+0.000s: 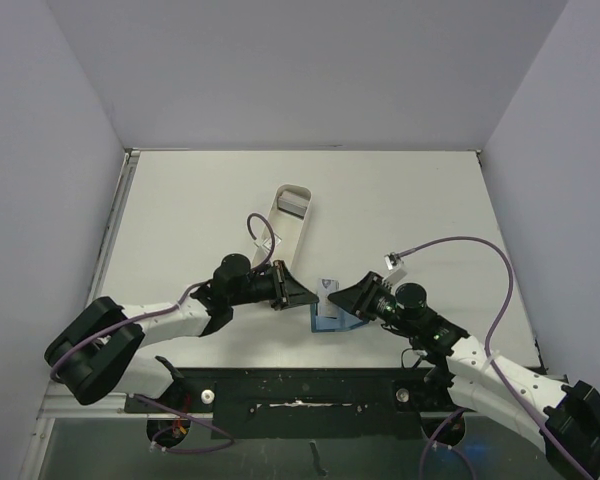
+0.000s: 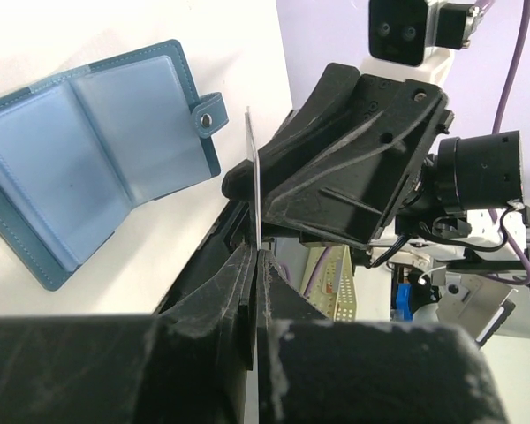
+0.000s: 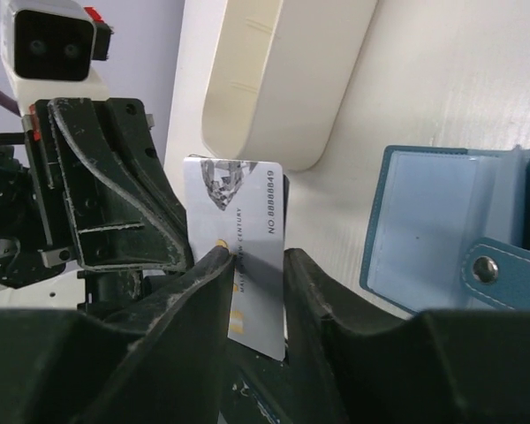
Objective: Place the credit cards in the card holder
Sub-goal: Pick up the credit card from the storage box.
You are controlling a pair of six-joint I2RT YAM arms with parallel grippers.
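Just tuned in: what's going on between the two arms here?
It looks like a handover. The left gripper is shut on a grey credit card, held next to the card holder, which lies open on the table. The right gripper has a finger on either side of the same card, but I cannot tell if it is clamped. The holder's visible pockets look empty. A white tray lies beyond.

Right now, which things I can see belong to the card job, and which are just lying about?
Part of the job:
- grey credit card, pinched in the left gripper
- teal card holder, lying open on the table

Just lying about:
- long white tray
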